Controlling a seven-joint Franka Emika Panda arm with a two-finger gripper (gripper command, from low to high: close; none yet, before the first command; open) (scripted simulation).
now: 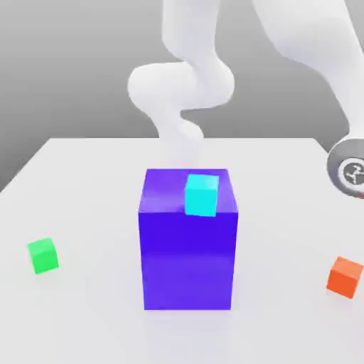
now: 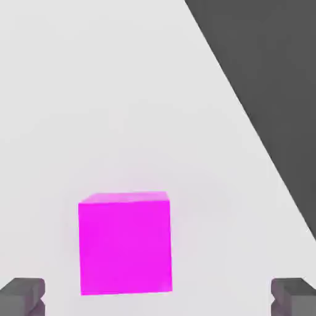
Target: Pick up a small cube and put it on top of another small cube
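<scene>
A small magenta-pink cube [image 2: 125, 242] rests on the white table [image 2: 123, 92] in the hand view. My gripper [image 2: 157, 300] hangs over it, open. Its two dark grey fingertips [image 2: 22, 296] stand far apart, one on each side of the cube, with nothing between them touching. The cube lies nearer one fingertip than the other. In the exterior view the white arm reaches over to the right edge, where its grey round wrist [image 1: 348, 170] shows.
A big purple block [image 1: 188, 249] stands mid-table with a small cyan cube [image 1: 201, 195] on top. A green cube [image 1: 43, 255] sits at the exterior view's left and an orange cube [image 1: 345, 276] at its right. The table's edge [image 2: 247, 117] runs close to the magenta cube.
</scene>
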